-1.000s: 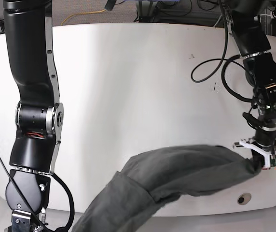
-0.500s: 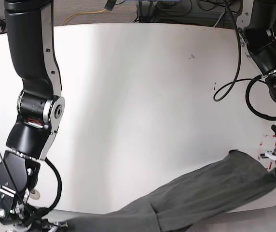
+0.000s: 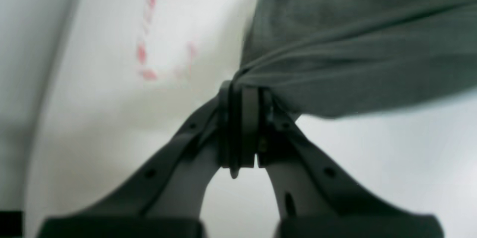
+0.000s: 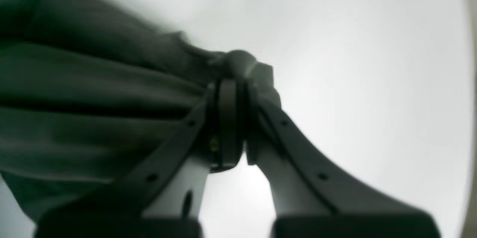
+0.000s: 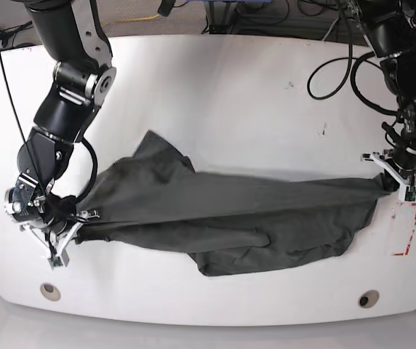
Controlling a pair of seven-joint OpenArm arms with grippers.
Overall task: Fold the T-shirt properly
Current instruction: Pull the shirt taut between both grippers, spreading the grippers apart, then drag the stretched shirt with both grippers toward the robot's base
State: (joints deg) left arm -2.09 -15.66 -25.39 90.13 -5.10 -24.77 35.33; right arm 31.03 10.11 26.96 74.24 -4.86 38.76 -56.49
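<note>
The dark charcoal T-shirt [image 5: 230, 211] is stretched in a long rumpled band across the white table [image 5: 215, 94], from lower left to right. At the right end my left gripper [image 5: 393, 183] is shut on a bunched corner of it; the left wrist view shows the T-shirt [image 3: 354, 55] pinched in the left gripper [image 3: 244, 92]. Over at the left end, my right gripper [image 5: 73, 231] is shut on the other end; in the right wrist view the T-shirt [image 4: 93, 111] runs out from between the right gripper [image 4: 233, 85] tips. A sleeve sticks up near the middle left.
Red tape marks [image 5: 410, 233] lie on the table by the right edge, seen blurred as red marks [image 3: 152, 44] in the left wrist view. Two round holes [image 5: 368, 299] sit near the front edge. Black cables [image 5: 339, 73] loop beside the right-hand arm.
Both arms have swung back over the table and apart, pulling the T-shirt up off the front edge and stretching it out. The grips have not changed.
</note>
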